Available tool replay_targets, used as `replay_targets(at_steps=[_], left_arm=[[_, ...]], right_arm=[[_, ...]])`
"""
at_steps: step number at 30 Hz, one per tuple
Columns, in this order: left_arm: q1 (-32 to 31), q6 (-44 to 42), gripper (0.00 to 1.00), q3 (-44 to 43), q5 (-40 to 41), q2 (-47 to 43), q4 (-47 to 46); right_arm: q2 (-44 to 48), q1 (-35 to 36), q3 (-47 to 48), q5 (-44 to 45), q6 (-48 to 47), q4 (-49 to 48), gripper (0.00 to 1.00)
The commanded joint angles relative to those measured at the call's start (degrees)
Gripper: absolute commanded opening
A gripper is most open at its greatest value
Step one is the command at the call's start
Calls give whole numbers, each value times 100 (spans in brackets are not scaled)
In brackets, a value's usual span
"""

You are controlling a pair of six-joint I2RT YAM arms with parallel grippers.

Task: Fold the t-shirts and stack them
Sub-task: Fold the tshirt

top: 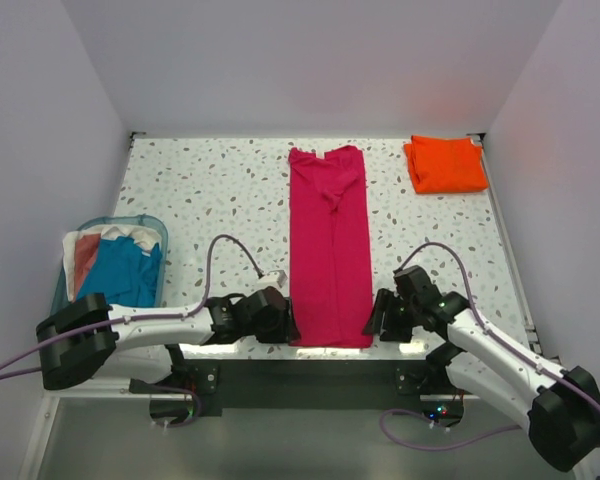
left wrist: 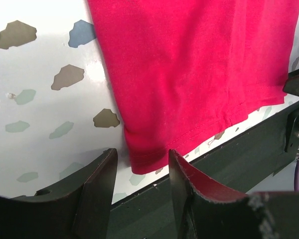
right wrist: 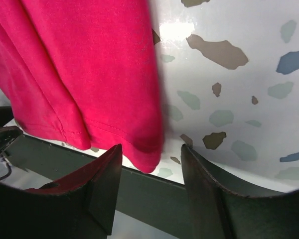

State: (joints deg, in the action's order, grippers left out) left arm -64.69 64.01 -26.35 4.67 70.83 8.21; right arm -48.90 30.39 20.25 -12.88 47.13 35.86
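Observation:
A magenta-pink t-shirt [top: 329, 245] lies on the table as a long narrow strip, its sides folded in, running from the back down to the near edge. Folded to a small rectangle, the orange t-shirt [top: 445, 164] rests at the back right. My left gripper [top: 289, 328] stands open at the strip's near left corner [left wrist: 144, 157], the hem corner just ahead of its fingers [left wrist: 100, 180]. At the near right corner [right wrist: 148, 149] my right gripper [top: 374, 322] is open too, the cloth's tip lying between its fingers [right wrist: 109, 172] untouched.
A teal basket [top: 76, 262] at the left holds blue, white and reddish cloth. The table's dark front rail [left wrist: 239, 144] runs right below both grippers. White walls close the table on three sides.

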Motion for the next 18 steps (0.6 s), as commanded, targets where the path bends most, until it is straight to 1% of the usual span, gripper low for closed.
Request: replay_targets(at_steps=[1,4,7,10,11,12,13,14,15,17,18], left_arm=[[-62,191,51,77,237,18,252],[-97,182,50,86,105,220,32],[-211,208,49,60,96,431,-73],[-290,244,43,60,87,555,-144],[-299,252,35,51,87,581,-187],[-308,261,29,42,96,607,-188],[-325,261,24,42,96,616,-197],[-334,253,14,25,96,616,-214],[-343,235,9,-10,105,608,-206],[-396,217,0,-72,122,590,-75],[-422,217,0,-116,192,564,13]], right_arm=[[-242,55,-302,-188,199,-192,54],[-365,81,-381,-241,217,-290,44],[-427,107,-443,-311,182,-281,42],[-418,107,-539,-346,138,-298,38],[-427,107,-531,-346,112,-290,35],[-453,107,-531,-355,86,-272,22],[-462,107,-505,-364,7,-246,15],[-436,99,-426,-355,-37,-211,10],[-331,107,-382,-329,-90,-63,2],[-182,116,-241,-233,-231,105,0],[-85,133,-215,-232,-240,167,0]])
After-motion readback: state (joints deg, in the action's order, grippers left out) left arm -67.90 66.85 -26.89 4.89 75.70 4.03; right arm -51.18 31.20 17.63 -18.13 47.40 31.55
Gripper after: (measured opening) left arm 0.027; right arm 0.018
